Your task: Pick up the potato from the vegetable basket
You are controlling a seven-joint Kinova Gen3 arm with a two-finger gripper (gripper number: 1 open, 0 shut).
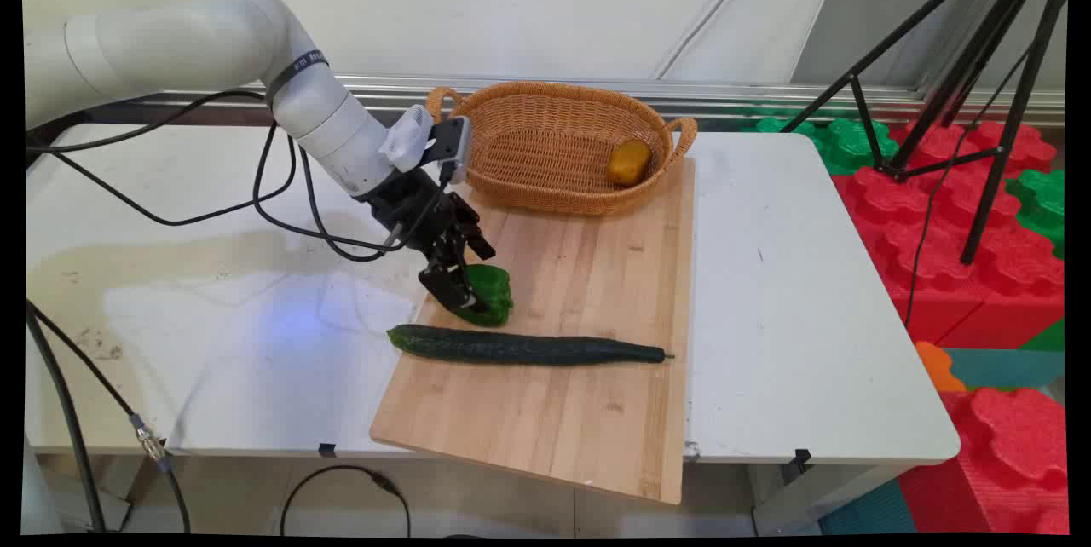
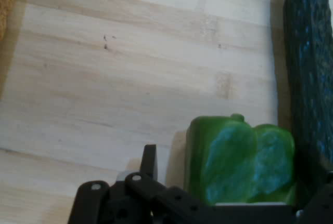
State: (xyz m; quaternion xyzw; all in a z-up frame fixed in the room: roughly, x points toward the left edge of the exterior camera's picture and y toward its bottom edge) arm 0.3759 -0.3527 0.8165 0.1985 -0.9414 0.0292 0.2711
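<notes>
My black claw (image 1: pixel 466 291) is straddling the glossy green bell pepper (image 1: pixel 492 293) on the pale wooden cutting board (image 1: pixel 588 274), not yet clenched; the long dark cucumber (image 1: pixel 524 348) just beside risks getting nudged.

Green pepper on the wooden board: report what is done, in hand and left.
Done: a yellow-brown rounded vegetable lies in the woven wicker basket. In hand: the black gripper is down at the green bell pepper, fingers open either side, pepper on the wooden cutting board. Left: pepper not gripped or lifted; the long dark green cucumber lies beside it.
</notes>
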